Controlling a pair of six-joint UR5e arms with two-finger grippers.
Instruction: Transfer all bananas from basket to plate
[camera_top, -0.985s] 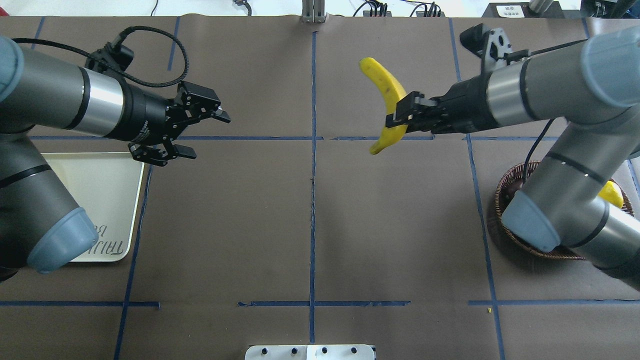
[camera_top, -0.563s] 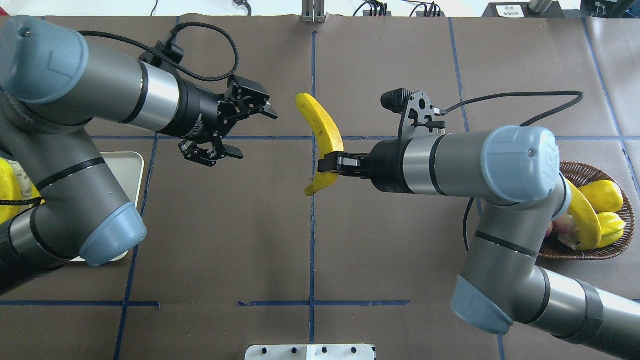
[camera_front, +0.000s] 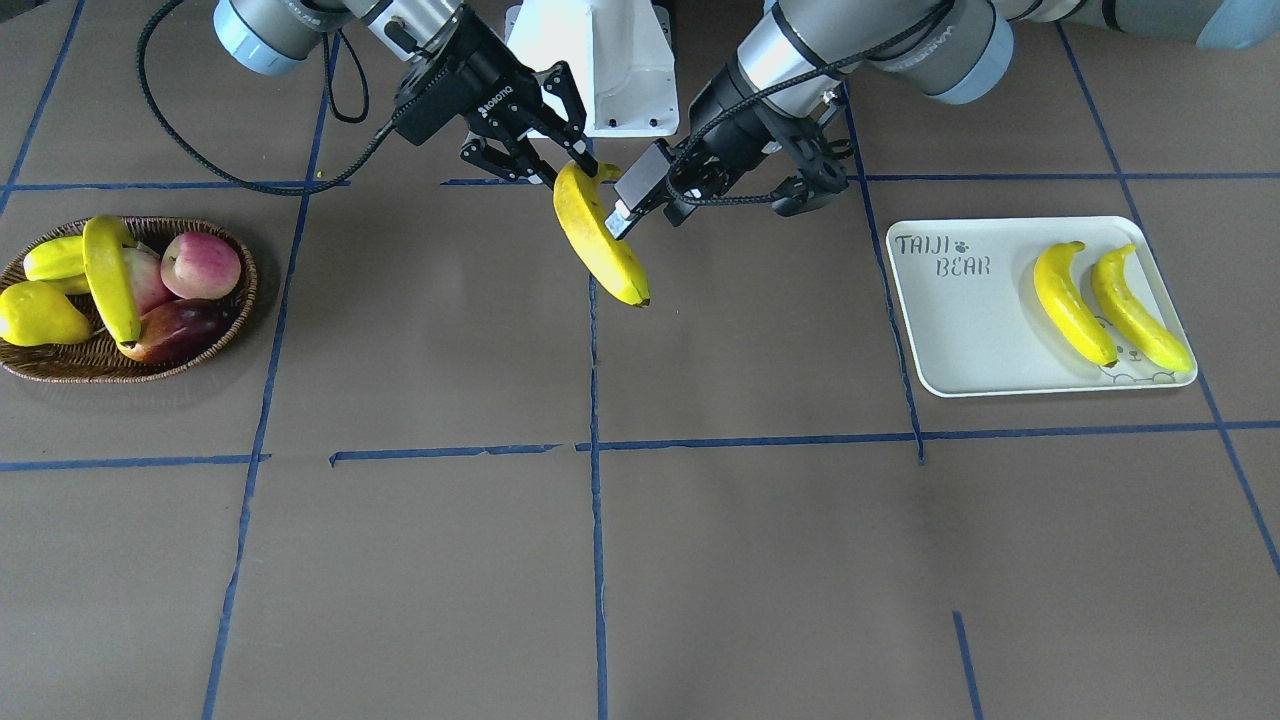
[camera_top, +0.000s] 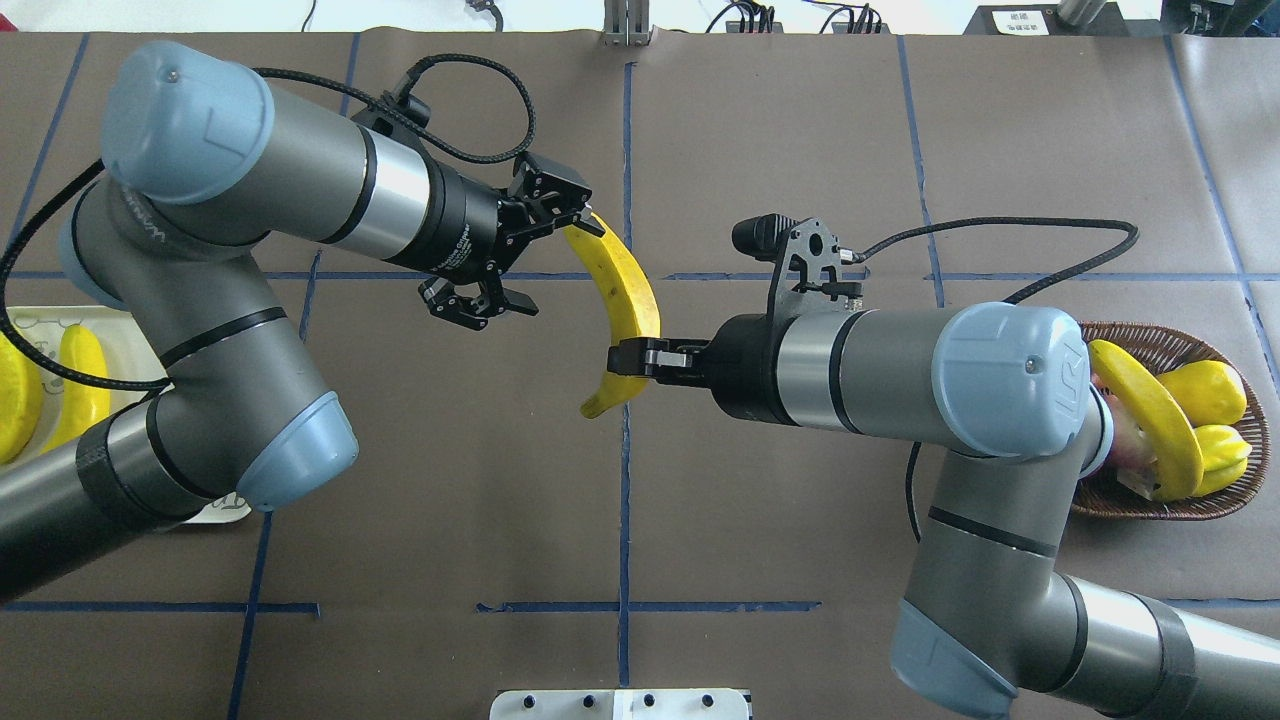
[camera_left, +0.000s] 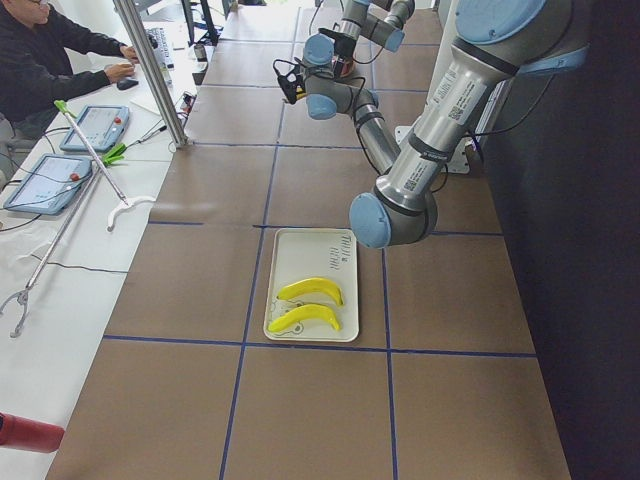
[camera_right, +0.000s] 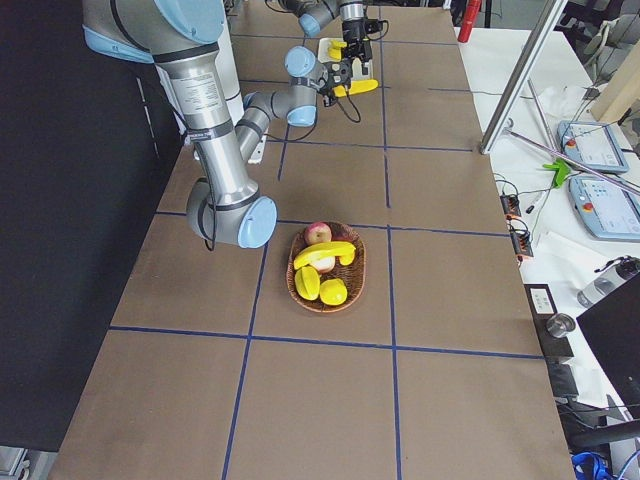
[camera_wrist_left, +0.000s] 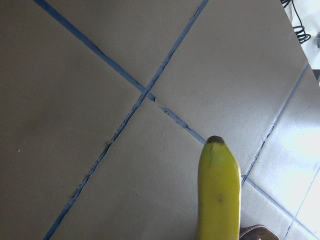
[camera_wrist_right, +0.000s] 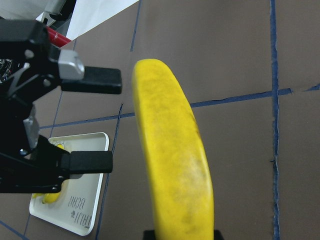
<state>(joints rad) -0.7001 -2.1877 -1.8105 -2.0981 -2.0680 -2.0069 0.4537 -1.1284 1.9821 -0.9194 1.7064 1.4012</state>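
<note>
The right claw (camera_top: 630, 357) is clamped tight on the lower part of a long curved bright yellow banana (camera_top: 625, 280), holding it in the air above the brown paper-covered table (camera_top: 450, 500). The left claw (camera_top: 562, 268) faces it, jaws spread wide and empty, with one finger just beside the banana's upper end; whether they touch cannot be told. Well behind the left claw lies a pale cream rectangular tray (camera_front: 960, 320) carrying two bananas (camera_front: 1072, 303). Well behind the right claw, a brown woven wicker basket (camera_front: 60, 370) holds one banana (camera_front: 108, 280) atop other fruit (camera_front: 200, 265).

Overhead opposite front, wrists near banana (camera_top: 633, 292)
</note>
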